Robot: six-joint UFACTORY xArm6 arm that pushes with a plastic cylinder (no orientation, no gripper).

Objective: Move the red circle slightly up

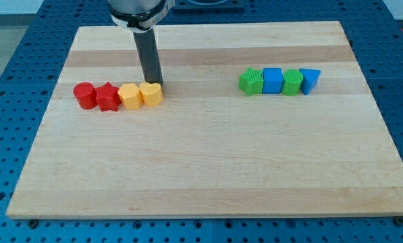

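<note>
Camera view shows my tip [154,83] down on the wooden board [208,169], right at the far edge of the yellow heart [151,94] and seemingly touching it; whether it presses the block cannot be told. I have no jaws, only a plain dark rod, and it holds nothing. The rod's upper mount is cut off at the view's top.

That heart is the right end of a tight row of four blocks on the left part of the board. Going left from it: a yellow block [129,96] whose shape is hard to make out, a red star [108,97], then the red circle [85,95] at the row's left end. Each block touches its neighbour. The red circle is three blocks away from my tip, with the board's left edge near on its other side and bare wood on its far side.

Well apart, on the right, a second touching row: a green block [251,82], a blue cube [273,80], another green block [292,82] and a blue triangle [310,79]. The green shapes are too small to tell.

No container is on the board. The near half is bare wood, and a blue perforated table [12,81] surrounds it.
</note>
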